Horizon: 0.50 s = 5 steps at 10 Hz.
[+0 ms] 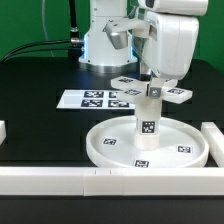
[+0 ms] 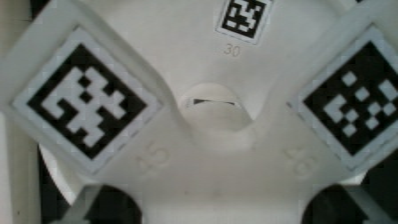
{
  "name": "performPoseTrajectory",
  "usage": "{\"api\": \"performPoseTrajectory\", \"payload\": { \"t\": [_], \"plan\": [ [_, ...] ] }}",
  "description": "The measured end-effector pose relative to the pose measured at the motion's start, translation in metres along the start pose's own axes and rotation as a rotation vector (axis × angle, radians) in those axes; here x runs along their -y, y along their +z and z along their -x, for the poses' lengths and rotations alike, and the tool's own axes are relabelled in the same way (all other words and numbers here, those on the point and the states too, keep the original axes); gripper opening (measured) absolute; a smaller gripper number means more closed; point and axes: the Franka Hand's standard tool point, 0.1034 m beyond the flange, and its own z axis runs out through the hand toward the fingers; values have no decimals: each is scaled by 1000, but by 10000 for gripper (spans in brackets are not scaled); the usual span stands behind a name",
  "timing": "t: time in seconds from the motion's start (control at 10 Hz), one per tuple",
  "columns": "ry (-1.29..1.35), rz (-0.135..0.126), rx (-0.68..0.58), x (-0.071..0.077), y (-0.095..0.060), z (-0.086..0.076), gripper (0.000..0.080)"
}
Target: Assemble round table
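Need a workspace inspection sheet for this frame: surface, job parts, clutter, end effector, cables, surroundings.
Surface: black tabletop, with the marker board lying flat on it.
Job's things: large white rimmed round plastic disc lies flat; short white cylindrical post stands upright at its centre; white cross-shaped foot with square tags sits at the post's top, also filling the wrist view.
Clutter: nothing seen.
End effector: end effector is down at the foot; it is partly open.
Cables: black cables behind the table.
Surroundings: long white border rails along the near edge; green backdrop.
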Motion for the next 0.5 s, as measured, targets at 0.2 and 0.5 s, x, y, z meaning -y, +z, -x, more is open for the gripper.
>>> {"api": "performPoseTrajectory", "payload": {
  "t": [0.2,0.5],
  "plan": [
    [41,0,0,0,0,0,440],
    [451,-46,13,6,0,-2,440]
  ]
}}
